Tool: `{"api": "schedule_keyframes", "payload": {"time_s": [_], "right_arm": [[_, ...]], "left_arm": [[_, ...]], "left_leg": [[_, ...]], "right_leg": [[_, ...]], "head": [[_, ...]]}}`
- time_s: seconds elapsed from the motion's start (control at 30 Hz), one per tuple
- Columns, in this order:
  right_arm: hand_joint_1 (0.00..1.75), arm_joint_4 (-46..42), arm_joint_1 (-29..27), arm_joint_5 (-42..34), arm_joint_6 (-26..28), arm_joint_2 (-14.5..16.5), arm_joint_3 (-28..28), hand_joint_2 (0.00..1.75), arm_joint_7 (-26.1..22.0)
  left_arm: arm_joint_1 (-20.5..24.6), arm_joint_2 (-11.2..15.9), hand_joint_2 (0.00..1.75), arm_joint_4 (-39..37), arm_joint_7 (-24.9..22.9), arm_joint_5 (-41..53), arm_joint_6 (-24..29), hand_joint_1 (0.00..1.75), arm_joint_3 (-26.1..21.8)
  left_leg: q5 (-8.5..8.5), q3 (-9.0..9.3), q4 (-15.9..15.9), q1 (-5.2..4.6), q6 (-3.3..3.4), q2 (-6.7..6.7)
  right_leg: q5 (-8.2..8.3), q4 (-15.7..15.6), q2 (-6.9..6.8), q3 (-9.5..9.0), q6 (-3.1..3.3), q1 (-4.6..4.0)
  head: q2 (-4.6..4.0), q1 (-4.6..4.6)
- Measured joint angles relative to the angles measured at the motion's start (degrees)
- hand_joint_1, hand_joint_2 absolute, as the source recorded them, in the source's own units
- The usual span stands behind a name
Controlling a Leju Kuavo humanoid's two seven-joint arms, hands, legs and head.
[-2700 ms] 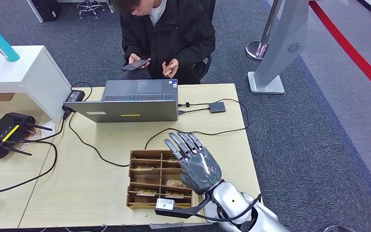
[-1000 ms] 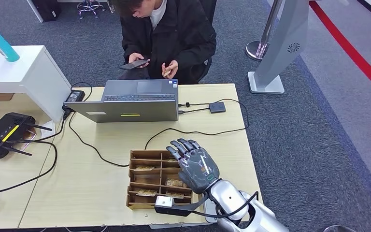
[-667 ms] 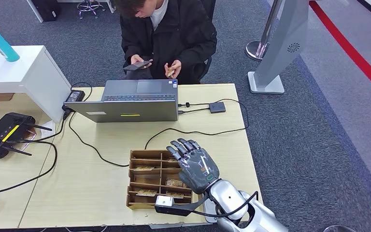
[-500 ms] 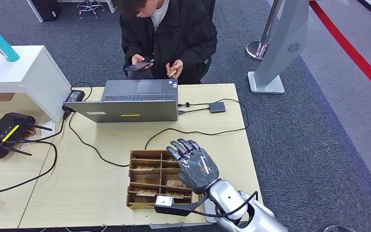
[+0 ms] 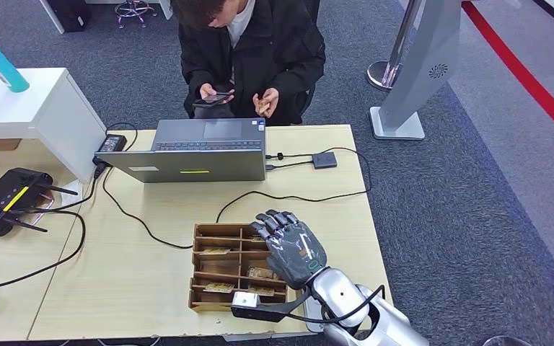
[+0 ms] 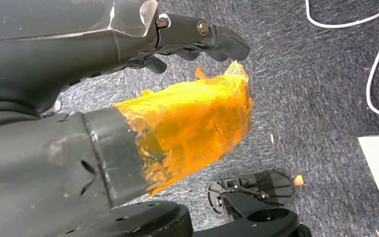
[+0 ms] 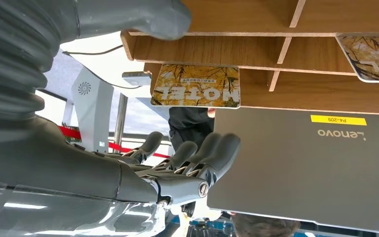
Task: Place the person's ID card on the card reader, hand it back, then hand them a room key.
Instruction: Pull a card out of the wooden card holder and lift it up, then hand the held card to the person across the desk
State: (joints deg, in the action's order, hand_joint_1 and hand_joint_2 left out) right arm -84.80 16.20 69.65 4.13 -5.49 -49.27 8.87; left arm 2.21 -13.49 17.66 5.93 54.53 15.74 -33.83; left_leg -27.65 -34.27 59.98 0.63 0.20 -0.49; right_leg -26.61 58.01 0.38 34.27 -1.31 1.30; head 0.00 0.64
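My right hand (image 5: pixel 292 245) hovers over the right side of the wooden card tray (image 5: pixel 196 268), fingers bent down toward its far right compartment, holding nothing. In the right wrist view the fingers (image 7: pixel 197 154) curl just short of a yellow hotel room key (image 7: pixel 196 86) lying in a compartment; a second key (image 7: pixel 370 57) lies beside it. More keys (image 5: pixel 216 251) sit in the tray. The seated person holds a phone (image 5: pixel 213 97) and a small card (image 5: pixel 263 105). The black card reader (image 5: pixel 324 159) lies on the desk's far right. My left hand (image 6: pixel 49 59), thumb wrapped in orange tape (image 6: pixel 187 123), hangs empty over carpet.
A grey laptop (image 5: pixel 191 162) stands between the tray and the person, its lid (image 7: pixel 301 168) close behind the tray. Black cables (image 5: pixel 288 196) cross the desk between reader and tray. A router (image 5: pixel 3 198) and white shelf (image 5: pixel 36 108) stand at the left.
My right hand's fingers went from stretched upward to bent down and the hand sank toward the tray. The person moved the phone and card slightly to the right.
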Motion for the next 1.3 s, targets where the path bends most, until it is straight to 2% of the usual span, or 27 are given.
{"api": "schedule_keyframes", "payload": {"time_s": [0.17,1.3], "right_arm": [[0.63,0.2,0.0,-0.1,-0.1,0.0,0.0,1.75,0.1],[0.72,1.7,0.1,-0.5,-0.7,0.5,-0.1,1.75,0.5]], "left_arm": [[0.0,0.0,0.00,0.0,0.0,0.0,-0.1,0.00,0.0],[-0.1,-0.3,0.00,0.6,-0.4,0.1,-0.3,0.00,0.9]], "left_leg": [[0.00,0.00,0.0,0.00,0.00,0.00],[0.00,0.00,0.0,0.00,0.00,0.00]], "right_leg": [[0.00,0.0,0.00,0.00,0.00,0.00],[0.00,0.0,0.00,0.00,0.00,0.00]], "head": [[0.00,0.00],[0.00,0.00]]}}
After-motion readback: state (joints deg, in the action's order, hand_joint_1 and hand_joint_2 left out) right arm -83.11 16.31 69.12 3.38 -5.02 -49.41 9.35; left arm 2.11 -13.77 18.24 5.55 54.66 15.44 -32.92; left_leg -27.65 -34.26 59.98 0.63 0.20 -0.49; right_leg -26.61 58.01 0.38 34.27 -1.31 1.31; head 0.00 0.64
